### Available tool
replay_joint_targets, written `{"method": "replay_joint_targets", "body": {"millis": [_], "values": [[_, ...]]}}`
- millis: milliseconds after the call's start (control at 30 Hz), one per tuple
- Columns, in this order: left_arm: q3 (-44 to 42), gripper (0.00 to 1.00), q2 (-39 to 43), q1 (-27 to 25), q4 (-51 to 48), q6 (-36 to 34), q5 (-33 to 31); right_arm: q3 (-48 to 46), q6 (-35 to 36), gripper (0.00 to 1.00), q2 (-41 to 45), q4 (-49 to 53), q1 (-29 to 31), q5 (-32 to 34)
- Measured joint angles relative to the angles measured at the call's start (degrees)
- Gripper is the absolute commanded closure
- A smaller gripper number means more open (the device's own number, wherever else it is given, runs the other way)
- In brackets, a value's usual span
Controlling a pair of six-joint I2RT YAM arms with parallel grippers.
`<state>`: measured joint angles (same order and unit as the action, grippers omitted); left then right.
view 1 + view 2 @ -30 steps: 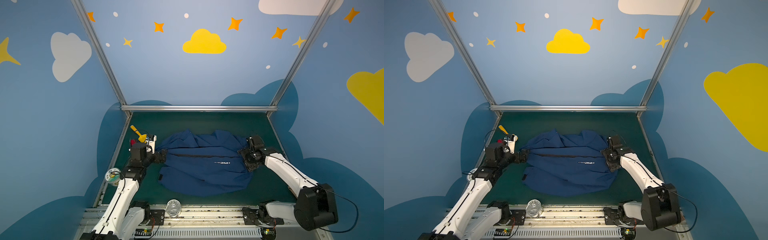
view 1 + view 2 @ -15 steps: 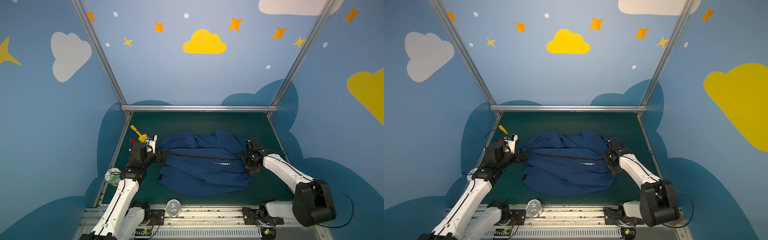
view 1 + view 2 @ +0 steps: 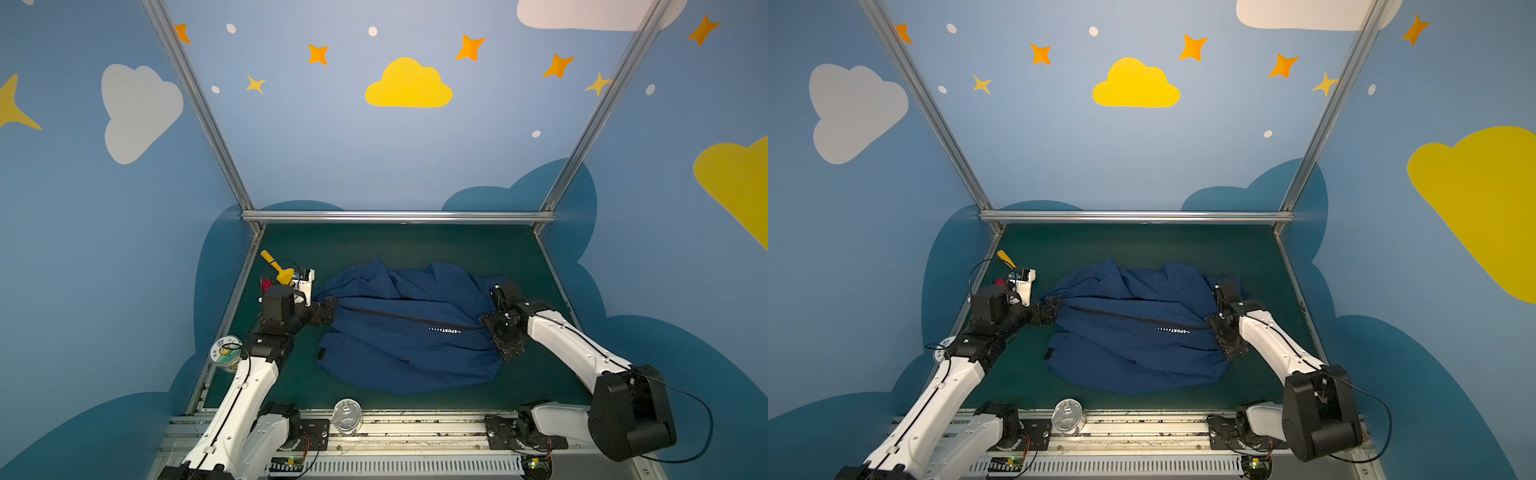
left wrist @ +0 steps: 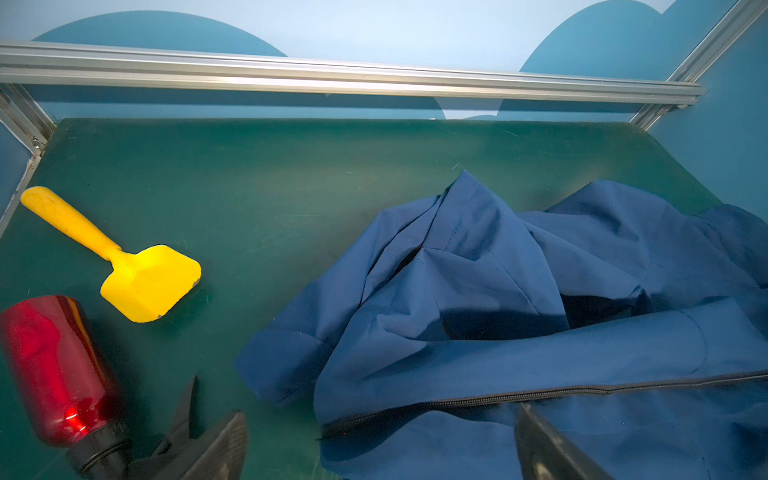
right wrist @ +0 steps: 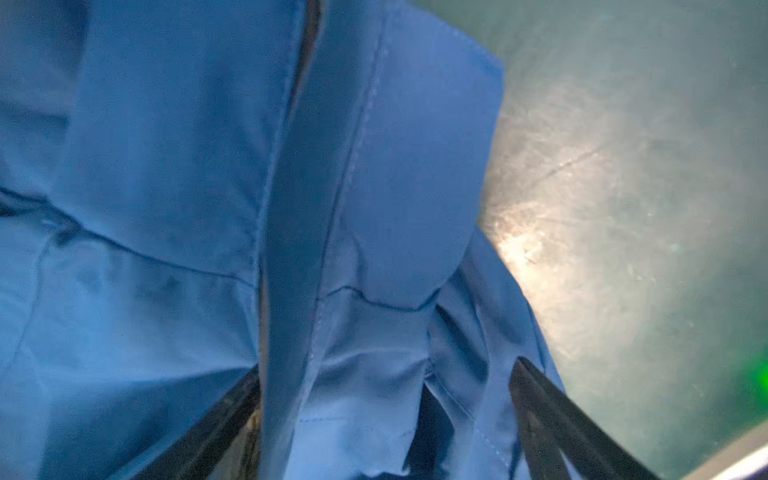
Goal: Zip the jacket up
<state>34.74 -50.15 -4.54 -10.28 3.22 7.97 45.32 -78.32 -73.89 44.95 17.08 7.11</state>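
Clutter nearest you is a single clear can (image 3: 347, 417) on the front rail (image 3: 415, 432); leave it be. Next out, your left claw (image 4: 378, 411) stands wide open at the left edge of the jacket (image 3: 407, 353). One finger is over bare desk (image 3: 415, 249) and the other over cloth, with the end of the zipper (image 4: 540, 392) lying between them. It grips nothing.

Across from it, your right claw (image 5: 386, 370) is spread just as wide over bunched folds at the jacket's right edge, and no cloth is pinched. The jacket lies crumpled mid-desk between the arms, with the zipper running side to side. The white lettering (image 3: 444, 331) sits just on your side of the zipper's right end.

Seen from the left wrist, the teeth read as one joined line from that end inward, so I judge the zip at least partly shut. I cannot find the slider, and folds hide the right end. The step in hand looks like locating and taking hold, not pulling.

For your next move, find the pull near the right claw. Pin the left end flat so the track lies straight, then close on the pull alone, not on a fold.

Beyond the left arm lie a red bottle (image 4: 54, 365) and a yellow scoop (image 4: 145, 282), both apart from the jacket. Past them is bare desk up to the back rail (image 3: 395, 216).
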Motion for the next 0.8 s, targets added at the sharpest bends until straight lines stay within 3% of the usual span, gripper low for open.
{"method": "replay_joint_targets", "body": {"millis": [200,500,800], "values": [[-0.11,0.01,0.0,-0.02,0.37,0.48,0.17,-2.62,-0.13,0.12,2.58,-1.01,0.2,0.79],[-0.37,0.01,0.02,-0.02,0.5,0.85,0.17,-4.57,0.17,0.11,-4.68,-3.17,-1.97,-1.68],[-1.57,0.01,0.09,-0.02,1.18,1.57,-0.79,3.37,5.51,0.11,12.44,2.75,-0.46,7.89]]}}
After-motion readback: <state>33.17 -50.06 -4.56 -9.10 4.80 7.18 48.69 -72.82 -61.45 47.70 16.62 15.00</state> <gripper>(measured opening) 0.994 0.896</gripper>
